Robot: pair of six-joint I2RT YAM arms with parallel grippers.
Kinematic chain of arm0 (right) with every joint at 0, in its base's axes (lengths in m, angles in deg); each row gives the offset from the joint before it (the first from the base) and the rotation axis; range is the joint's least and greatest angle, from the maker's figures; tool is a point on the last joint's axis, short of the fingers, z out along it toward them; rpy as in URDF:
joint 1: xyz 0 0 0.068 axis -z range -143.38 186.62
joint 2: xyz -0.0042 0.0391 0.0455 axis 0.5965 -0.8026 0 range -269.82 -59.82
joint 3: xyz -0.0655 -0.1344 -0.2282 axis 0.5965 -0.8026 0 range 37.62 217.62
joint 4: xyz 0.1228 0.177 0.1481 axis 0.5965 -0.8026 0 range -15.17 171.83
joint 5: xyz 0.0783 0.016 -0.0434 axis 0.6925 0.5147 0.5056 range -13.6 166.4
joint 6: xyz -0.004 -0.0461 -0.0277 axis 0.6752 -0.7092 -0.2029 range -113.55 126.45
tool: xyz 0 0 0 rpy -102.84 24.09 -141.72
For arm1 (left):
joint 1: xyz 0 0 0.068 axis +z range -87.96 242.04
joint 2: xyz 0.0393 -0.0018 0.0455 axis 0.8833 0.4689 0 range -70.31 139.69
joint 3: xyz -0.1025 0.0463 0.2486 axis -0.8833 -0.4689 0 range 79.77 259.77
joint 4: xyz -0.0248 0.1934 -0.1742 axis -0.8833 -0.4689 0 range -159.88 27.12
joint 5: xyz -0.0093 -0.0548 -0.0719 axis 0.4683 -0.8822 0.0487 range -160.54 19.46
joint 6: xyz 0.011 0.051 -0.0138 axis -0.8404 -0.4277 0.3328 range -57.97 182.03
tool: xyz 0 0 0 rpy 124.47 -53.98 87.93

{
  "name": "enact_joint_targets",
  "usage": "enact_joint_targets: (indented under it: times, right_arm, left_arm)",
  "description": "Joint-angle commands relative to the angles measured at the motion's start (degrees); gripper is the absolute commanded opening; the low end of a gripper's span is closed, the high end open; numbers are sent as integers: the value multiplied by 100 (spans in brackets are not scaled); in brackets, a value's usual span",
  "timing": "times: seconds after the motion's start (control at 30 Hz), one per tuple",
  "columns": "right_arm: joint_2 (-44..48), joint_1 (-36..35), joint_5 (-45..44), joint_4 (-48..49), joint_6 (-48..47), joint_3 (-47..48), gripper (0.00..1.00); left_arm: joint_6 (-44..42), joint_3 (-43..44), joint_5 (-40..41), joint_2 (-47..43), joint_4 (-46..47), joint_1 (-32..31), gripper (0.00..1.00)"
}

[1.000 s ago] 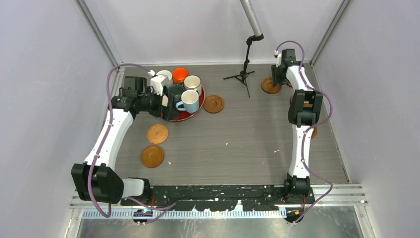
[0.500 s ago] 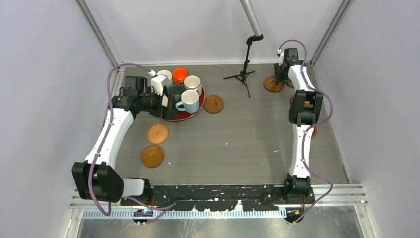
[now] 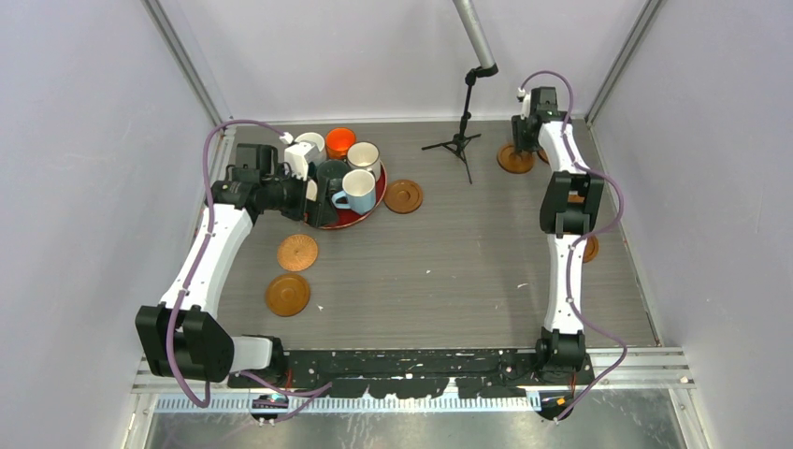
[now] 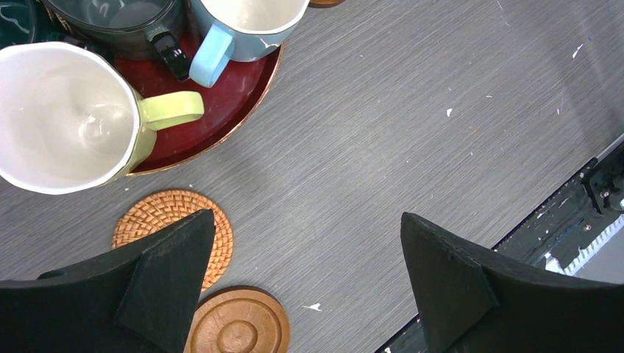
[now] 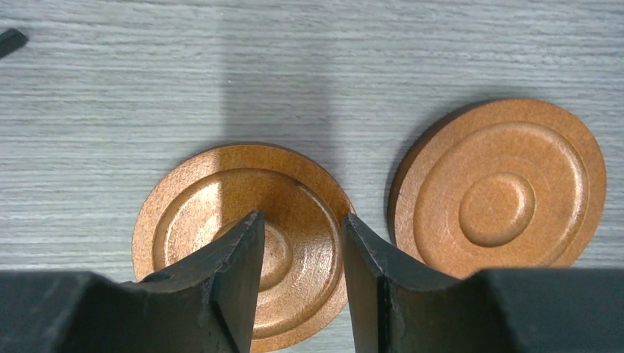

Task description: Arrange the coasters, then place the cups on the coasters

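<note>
Grey grained tabletop [image 5: 147, 73]: left gripper [image 4: 306, 215] spread wide, right gripper [image 5: 302, 217] part-open, seemingly empty, over a ringed wooden coaster [image 5: 184, 213].

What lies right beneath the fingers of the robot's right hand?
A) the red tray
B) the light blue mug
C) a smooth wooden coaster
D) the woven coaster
C: the right wrist view shows the right hand positioned over a smooth wooden coaster lying on the table.
</note>
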Motion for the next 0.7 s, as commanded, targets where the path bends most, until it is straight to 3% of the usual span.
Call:
enact_joint_targets:
  times: [0.0, 0.47, 0.67]
  right_arm:
    - [-216, -82, 62, 43, 54, 312, 48]
    - [-470, -219, 251, 231, 116, 733, 48]
    - [350, -217, 386, 70, 132, 440, 50]
  left_arm:
    - [-119, 219, 15, -48, 78, 33, 100]
    - [-163, 245, 110, 40, 55, 33, 100]
    - [-95, 316, 63, -71, -10, 33, 100]
